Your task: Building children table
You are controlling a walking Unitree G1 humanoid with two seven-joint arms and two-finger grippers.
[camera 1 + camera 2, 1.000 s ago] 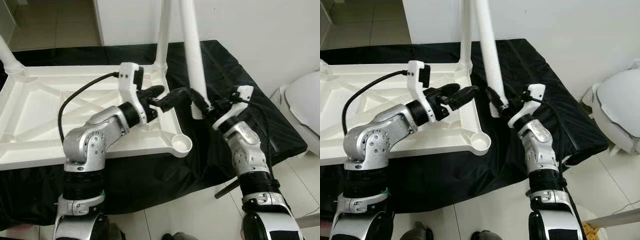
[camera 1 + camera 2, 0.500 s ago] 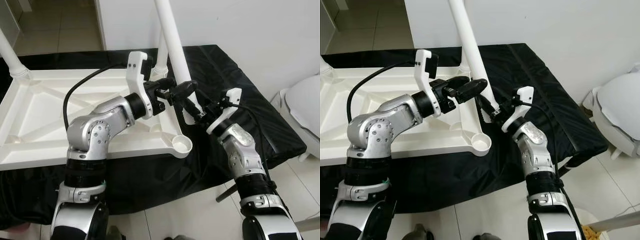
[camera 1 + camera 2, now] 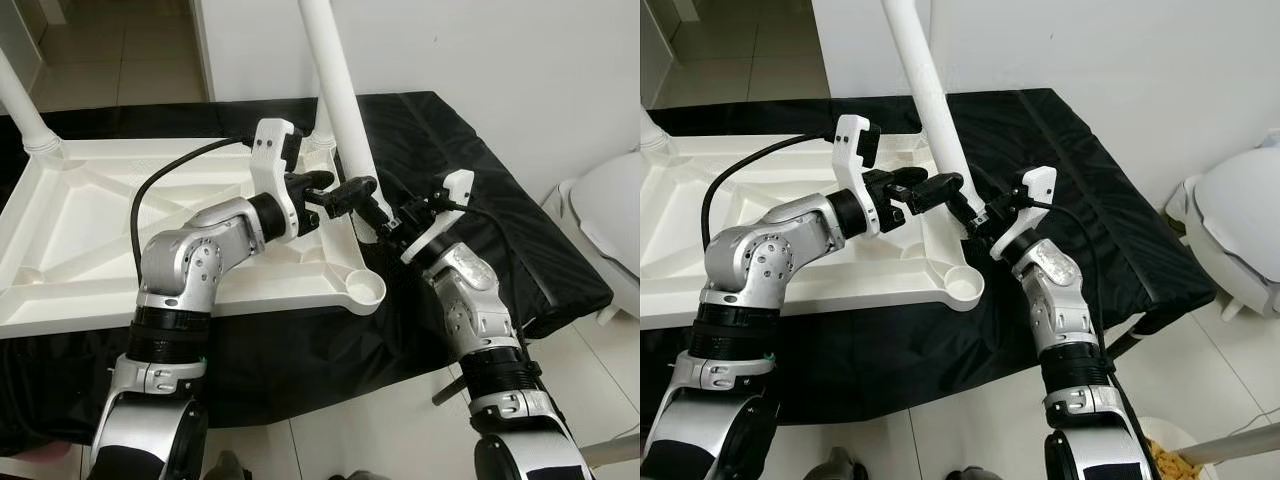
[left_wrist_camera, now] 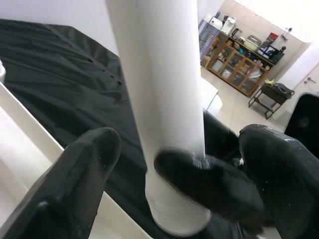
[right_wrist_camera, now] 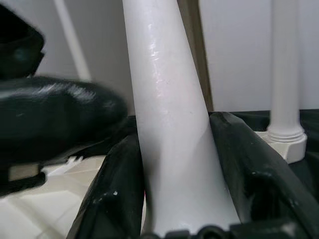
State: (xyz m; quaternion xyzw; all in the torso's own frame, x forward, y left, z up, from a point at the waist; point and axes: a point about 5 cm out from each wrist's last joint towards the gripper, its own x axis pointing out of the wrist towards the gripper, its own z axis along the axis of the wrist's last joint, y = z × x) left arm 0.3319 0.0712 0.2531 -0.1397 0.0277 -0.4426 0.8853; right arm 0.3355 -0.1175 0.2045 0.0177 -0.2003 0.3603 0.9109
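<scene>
A white children's table top point(image 3: 90, 230) lies upside down on a black cloth. Legs stand at its far left corner point(image 3: 20, 100) and far right corner point(image 3: 322, 130). The near right corner socket point(image 3: 366, 290) is empty. My right gripper point(image 3: 380, 215) is shut on the lower end of a loose white leg point(image 3: 335, 90), which leans with its top toward the left, just off the table's right rim. My left gripper point(image 3: 345, 186) is open, with its fingertips just short of that leg point(image 4: 164, 99). The right gripper's fingers point(image 5: 117, 189) press the leg point(image 5: 174, 124).
The black cloth point(image 3: 470, 160) runs on to the right of the table and ends at a drop to the tile floor. A white rounded object point(image 3: 610, 210) stands by the wall at far right. A dark rod point(image 3: 450, 385) lies on the floor.
My right gripper has carried the leg left toward the table's right rim and tilted it. My left gripper has stayed at about the same height, with its fingertips just short of the leg.
</scene>
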